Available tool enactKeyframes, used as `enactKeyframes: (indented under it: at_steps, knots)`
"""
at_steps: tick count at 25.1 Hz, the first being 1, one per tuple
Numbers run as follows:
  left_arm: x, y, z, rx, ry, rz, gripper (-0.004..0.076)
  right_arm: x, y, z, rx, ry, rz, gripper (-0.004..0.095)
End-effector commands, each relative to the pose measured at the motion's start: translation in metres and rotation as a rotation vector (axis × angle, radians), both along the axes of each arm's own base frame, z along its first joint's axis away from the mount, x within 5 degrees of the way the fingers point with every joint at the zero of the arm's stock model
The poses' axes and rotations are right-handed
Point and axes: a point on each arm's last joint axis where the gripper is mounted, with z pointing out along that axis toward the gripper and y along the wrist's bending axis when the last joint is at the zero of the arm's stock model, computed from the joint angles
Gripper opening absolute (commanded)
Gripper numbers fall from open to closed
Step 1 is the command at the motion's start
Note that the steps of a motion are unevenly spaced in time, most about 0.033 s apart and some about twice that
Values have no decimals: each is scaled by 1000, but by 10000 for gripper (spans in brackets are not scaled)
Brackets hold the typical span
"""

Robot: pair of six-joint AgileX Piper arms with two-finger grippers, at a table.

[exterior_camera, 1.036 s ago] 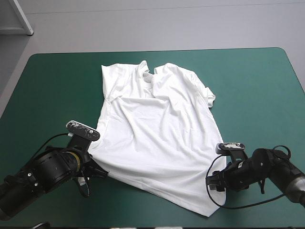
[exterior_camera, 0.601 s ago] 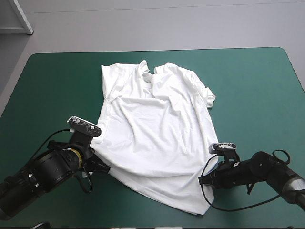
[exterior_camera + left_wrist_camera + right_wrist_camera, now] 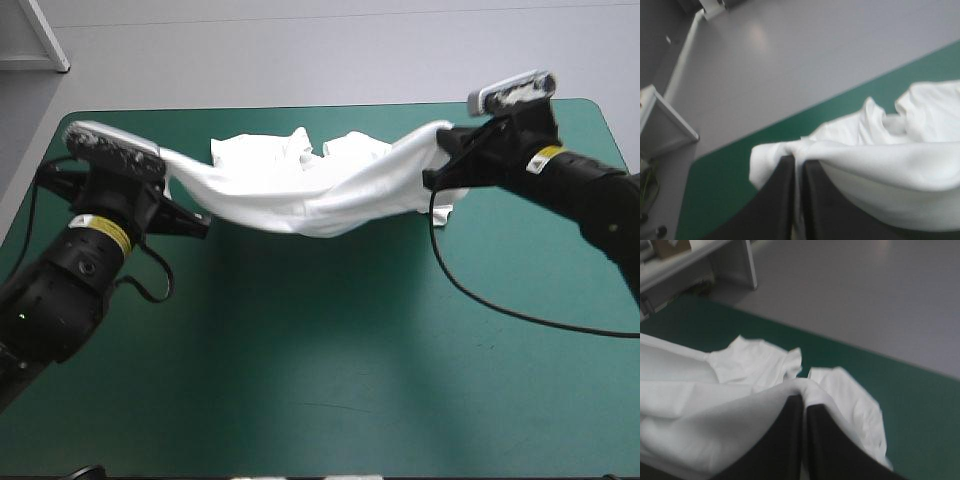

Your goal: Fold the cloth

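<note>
Over the teal-green table (image 3: 330, 370) the T-shirt (image 3: 300, 195) sags in a soft white sling between my two arms, its long axis side to side. Its creased collar end lies on the cover just ahead, by the far edge. My left gripper (image 3: 797, 161) and right gripper (image 3: 803, 399), equally near, each pinch a hem corner.

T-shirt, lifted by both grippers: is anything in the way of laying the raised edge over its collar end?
Nothing visible does. Left gripper and right gripper are shut on the T-shirt; its collar end lies uncovered on the table.
</note>
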Motion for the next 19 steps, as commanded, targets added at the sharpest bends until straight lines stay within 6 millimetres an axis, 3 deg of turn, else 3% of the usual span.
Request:
enactKeyframes:
  at_steps: [1,5,10,13,16,19]
  knots:
    - [0,-3,77,45,-200,-72,19,-30,-11,91,77,-284,-24,-15]
    - [-6,-6,150,-11,-346,-155,19,-64,-22,160,140,-530,-31,-15]
    - [-31,26,199,-97,-510,-98,19,-109,-41,208,164,-780,-89,-15]
    - [-49,51,210,-126,-566,-36,19,-124,-49,218,144,-858,-141,-16]
    - [-53,58,212,-115,-585,-13,19,-124,-52,220,124,-886,-175,-16]
    - [-48,53,211,-93,-578,-12,19,-111,-48,218,115,-879,-183,-17]
